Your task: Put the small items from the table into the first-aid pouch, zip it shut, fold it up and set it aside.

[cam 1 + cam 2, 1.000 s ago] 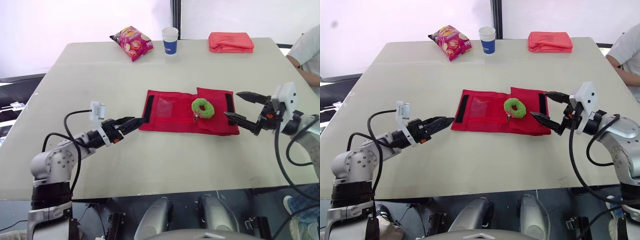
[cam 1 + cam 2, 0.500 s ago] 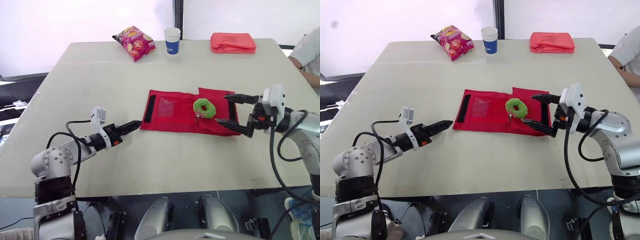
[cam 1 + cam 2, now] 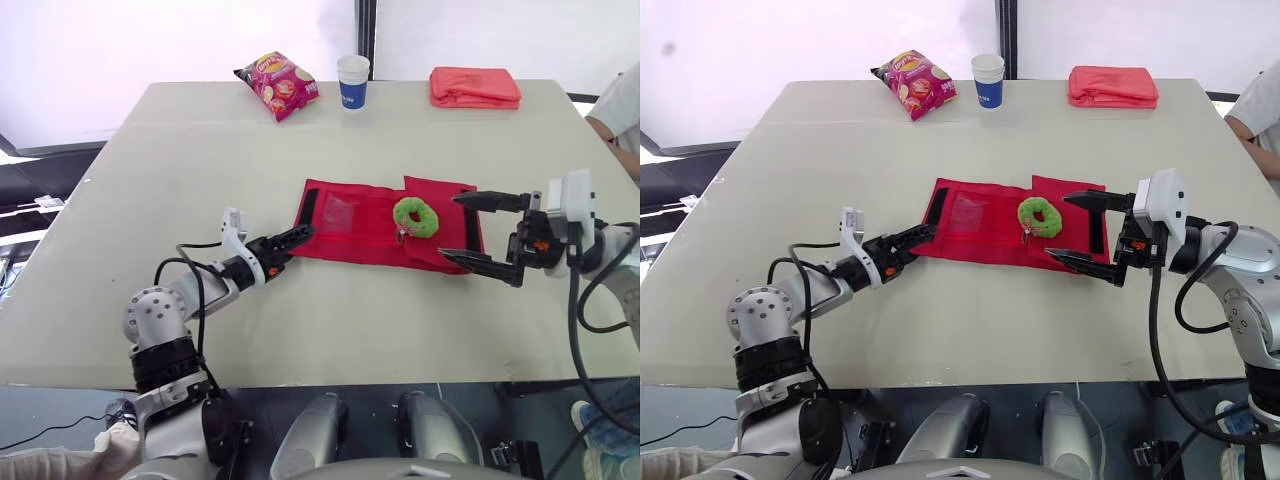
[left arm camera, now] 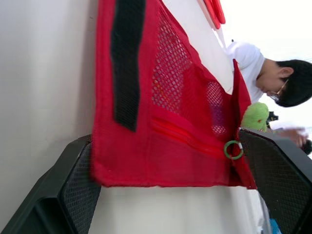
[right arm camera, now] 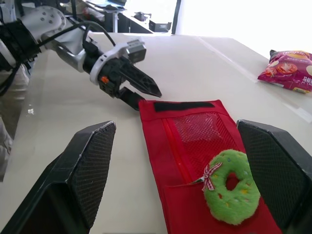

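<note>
Left claw (image 3: 295,238) has advanced, spread open around the pouch (image 3: 345,215) at its near-left corner; right claw (image 3: 478,232) waits released; green ring toy (image 3: 411,216) remains unpacked.

Left end effector (image 3: 296,246) now at pouch (image 3: 352,228)

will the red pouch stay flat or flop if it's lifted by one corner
Probably flops: the red pouch is thin cloth and mesh, with one end already folded over. It looks light, so a push would likely slide or bunch it. The green plush ring lying on it might tumble off.
</note>
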You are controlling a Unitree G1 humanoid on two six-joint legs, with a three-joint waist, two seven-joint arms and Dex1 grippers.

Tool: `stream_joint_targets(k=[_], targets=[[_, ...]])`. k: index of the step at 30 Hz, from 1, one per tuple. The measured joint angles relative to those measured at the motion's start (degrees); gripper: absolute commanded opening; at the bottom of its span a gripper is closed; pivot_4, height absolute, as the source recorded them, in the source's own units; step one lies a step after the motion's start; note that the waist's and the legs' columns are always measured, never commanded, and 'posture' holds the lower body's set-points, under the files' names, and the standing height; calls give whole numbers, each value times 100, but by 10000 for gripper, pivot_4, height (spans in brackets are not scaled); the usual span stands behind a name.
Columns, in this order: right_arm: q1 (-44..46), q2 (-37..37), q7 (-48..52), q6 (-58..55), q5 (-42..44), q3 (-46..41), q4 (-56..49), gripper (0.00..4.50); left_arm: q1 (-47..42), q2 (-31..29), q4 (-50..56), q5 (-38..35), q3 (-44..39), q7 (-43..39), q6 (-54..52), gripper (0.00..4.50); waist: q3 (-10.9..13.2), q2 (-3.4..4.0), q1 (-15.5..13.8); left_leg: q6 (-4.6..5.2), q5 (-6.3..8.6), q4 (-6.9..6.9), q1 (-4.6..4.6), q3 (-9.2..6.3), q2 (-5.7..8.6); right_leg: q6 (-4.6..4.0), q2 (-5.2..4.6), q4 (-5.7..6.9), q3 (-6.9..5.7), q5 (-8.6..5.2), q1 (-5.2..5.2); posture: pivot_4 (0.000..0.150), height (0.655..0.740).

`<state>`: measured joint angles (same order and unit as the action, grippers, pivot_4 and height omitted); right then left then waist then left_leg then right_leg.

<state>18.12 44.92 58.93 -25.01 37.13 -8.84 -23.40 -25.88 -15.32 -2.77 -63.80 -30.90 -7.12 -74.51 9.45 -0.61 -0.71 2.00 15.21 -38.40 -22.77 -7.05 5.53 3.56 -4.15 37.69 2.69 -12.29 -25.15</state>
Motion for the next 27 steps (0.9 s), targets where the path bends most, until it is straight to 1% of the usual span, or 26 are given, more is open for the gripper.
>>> stream_joint_targets(k=[3, 4, 5, 7, 10, 12, 14, 16, 19, 21, 22, 23, 26, 27], targets=[[-26, 40, -56, -80, 12, -19, -20, 42689, 60, 31, 16, -155, -41, 62, 4, 45000, 0, 0, 8, -1, -1, 0, 0, 3, -4, 0, 0, 1, 5, 0, -3, 1500, 7400], [-32, 43, -89, -112, 23, -20, -51, 42689, 135, 132, 111, -214, -84, 136, 28, 45000, 0, 0, 6, -1, -1, 0, 0, 4, -3, 0, 0, 1, 6, 0, -3, 1500, 7400], [-34, 43, -162, -159, 45, -20, -116, 42689, 243, 380, 235, -318, -102, 291, 96, 45000, 1, -1, -8, -1, 0, -1, -1, 5, -2, 0, -2, 0, 7, 0, -3, 1500, 7400], [-33, 45, -204, -200, 66, -20, -180, 42689, 276, 516, 331, -375, -105, 445, 190, 45000, 0, -3, -22, -1, -1, -2, -1, 1, -2, 0, -3, 0, 2, 0, -1, 1500, 7400], [-30, 51, -327, -314, 110, -20, -329, 42689, 384, 1007, 670, -391, -33, 829, 535, 45000, 0, -5, -27, -1, 0, -2, -1, 3, 1, 0, -9, -2, 2, 0, 2, 1500, 7400], [-30, 70, -374, -370, 112, -20, -379, 42689, 410, 1175, 732, -387, 44, 970, 689, 45000, 0, -5, -27, -1, 0, -2, -1, 2, 1, 0, -8, -2, 1, 0, 2, 1500, 7400], [-22, 111, -424, -404, 115, -20, -410, 45000, 420, 1330, 805, -369, 153, 1131, 894, 39664, 0, -5, -25, -1, 0, -2, -1, 3, 0, 0, -7, -2, 2, 0, 2, 1500, 7400], [-5, 155, -435, -448, 123, -20, -414, 45000, 425, 1454, 844, -357, 226, 1244, 1060, 33560, 0, -6, -24, -1, 0, -2, 0, 6, 1, 0, -4, -2, 3, 0, 3, 1500, 7400], [30, 174, -443, -478, 124, -20, -413, 45000, 465, 1610, 895, -320, 371, 1385, 1317, 18841, 0, -6, -23, -1, 0, -2, -1, 6, 0, 0, 0, -2, 3, 0, 2, 1500, 7400], [30, 174, -444, -478, 123, -20, -409, 45000, 520, 1648, 895, -289, 467, 1421, 1457, 8269, 0, -6, -23, 0, 0, -2, -1, 7, 0, 0, 1, -2, 4, 0, 2, 1500, 7400], [31, 173, -447, -477, 114, -20, -405, 45000, 553, 1649, 895, -273, 502, 1427, 1513, 4083, 0, -6, -23, 0, 0, -2, -1, 7, 0, 0, 2, -2, 4, 0, 2, 1500, 7400], [32, 173, -451, -474, 104, -19, -395, 45000, 588, 1615, 895, -270, 543, 1417, 1534, 880, 0, -6, -22, -1, 0, -2, -1, 7, 0, 0, 3, -2, 4, 0, 2, 1500, 7400], [36, 171, -468, -471, 61, -18, -330, 45000, 692, 1362, 895, -287, 619, 1315, 1488, 880, 0, -6, -13, -1, 0, -2, 0, 7, -1, 0, 6, -1, 4, 0, 2, 1500, 7400], [53, 150, -472, -471, 52, 1, -306, 39441, 814, 925, 894, -438, 663, 1080, 1304, 0, 0, -7, 2, -1, 0, 0, 0, 9, -2, 0, 7, 0, 7, 0, 0, 1500, 7400]])
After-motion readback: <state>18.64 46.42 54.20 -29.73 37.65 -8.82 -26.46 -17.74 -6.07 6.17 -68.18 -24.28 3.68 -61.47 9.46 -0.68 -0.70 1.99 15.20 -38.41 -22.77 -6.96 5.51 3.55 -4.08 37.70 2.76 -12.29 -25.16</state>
